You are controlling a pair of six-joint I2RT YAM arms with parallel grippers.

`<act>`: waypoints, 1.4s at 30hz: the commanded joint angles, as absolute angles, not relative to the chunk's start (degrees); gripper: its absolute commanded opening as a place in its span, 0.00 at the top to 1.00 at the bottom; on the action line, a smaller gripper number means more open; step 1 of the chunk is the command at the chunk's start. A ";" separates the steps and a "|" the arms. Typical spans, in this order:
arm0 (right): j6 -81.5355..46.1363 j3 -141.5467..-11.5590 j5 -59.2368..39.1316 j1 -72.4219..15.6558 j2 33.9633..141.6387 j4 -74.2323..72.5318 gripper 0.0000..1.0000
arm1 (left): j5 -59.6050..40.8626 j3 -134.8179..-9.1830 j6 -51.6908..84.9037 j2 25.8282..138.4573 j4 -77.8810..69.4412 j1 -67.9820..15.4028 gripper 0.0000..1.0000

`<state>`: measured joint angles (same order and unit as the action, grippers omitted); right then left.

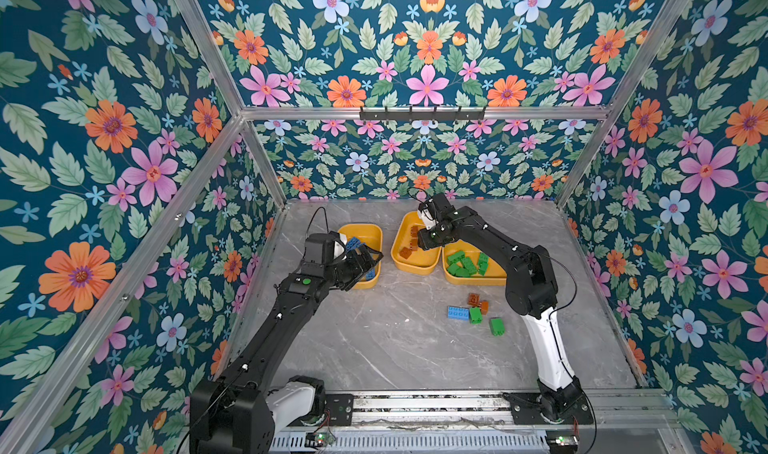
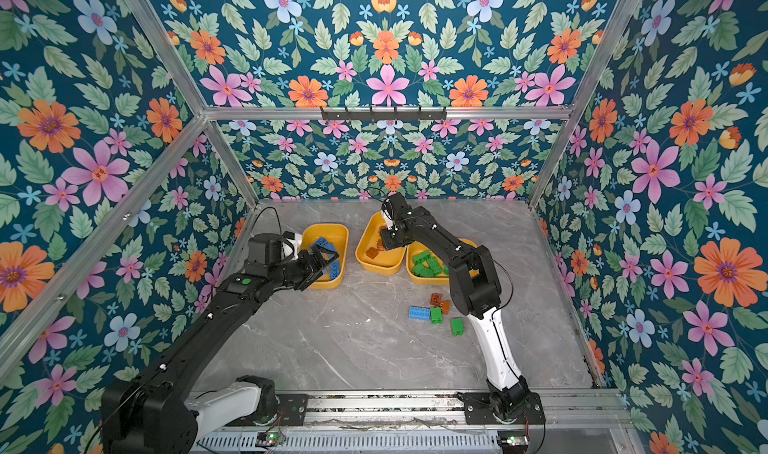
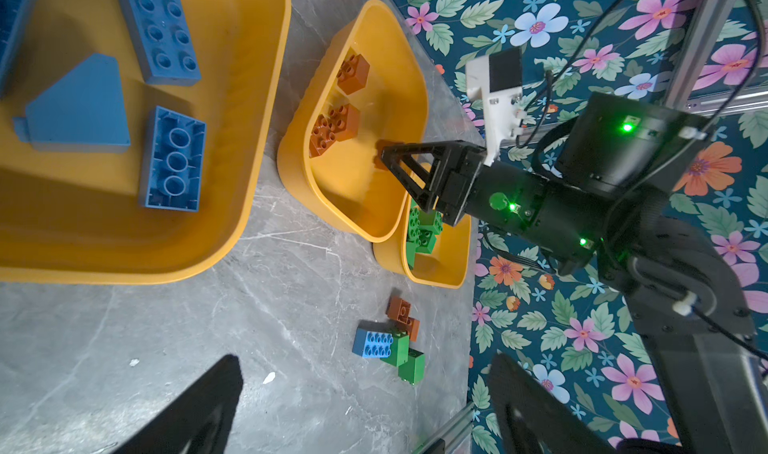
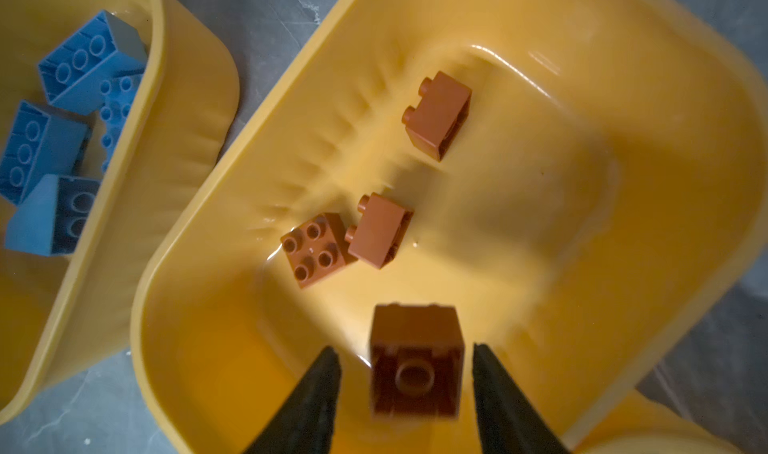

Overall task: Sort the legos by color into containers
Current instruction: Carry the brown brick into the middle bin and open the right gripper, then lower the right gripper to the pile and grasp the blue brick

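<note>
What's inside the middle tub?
Three brownish-orange bricks lie on the floor of the middle tub; a fourth brick, blurred, is between the open jaws of the right gripper, touching neither. The floor under it and the jaws is hidden.

Both top views: high at the near edge, angled down over the whole table (image 1: pixel 374 348). Left wrist: low, looking across it. Right wrist: close, down into middle tub (image 4: pixel 519 223), shared by every view.

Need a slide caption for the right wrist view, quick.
Right claw open over the tub, a blurred brown brick loose between its fingers, three more lying inside.
</note>
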<state>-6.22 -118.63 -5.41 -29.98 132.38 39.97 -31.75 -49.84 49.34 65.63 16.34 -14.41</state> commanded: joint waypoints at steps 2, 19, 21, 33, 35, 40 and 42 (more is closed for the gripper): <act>-7.03 -119.84 -6.23 -29.92 131.25 41.37 0.31 | -31.59 -49.36 49.35 65.06 15.67 -14.49 0.05; 9.98 -76.30 -20.86 -30.76 93.82 42.55 0.28 | -32.69 -47.64 48.43 65.11 15.12 -14.45 0.05; 13.57 -71.21 -21.79 -30.73 89.54 43.10 0.28 | -33.02 -47.55 48.43 65.30 15.03 -14.50 0.05; 28.99 -57.47 -16.98 -31.67 84.59 42.18 0.28 | -33.49 -47.55 48.49 65.43 14.69 -14.84 0.05; 30.49 -57.22 -15.65 -32.20 86.42 41.05 0.28 | -33.37 -47.55 48.60 65.29 14.81 -14.85 0.05; 33.38 -58.18 -12.37 -32.85 90.97 37.99 0.28 | -33.02 -47.51 48.59 64.79 15.23 -14.93 0.05; 34.56 -58.70 -10.97 -32.85 92.48 37.31 0.28 | -32.96 -47.55 48.52 64.63 15.57 -14.92 0.05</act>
<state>31.53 -58.06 -13.87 -32.73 91.31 39.59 -32.91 -47.59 49.08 64.99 15.97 -14.98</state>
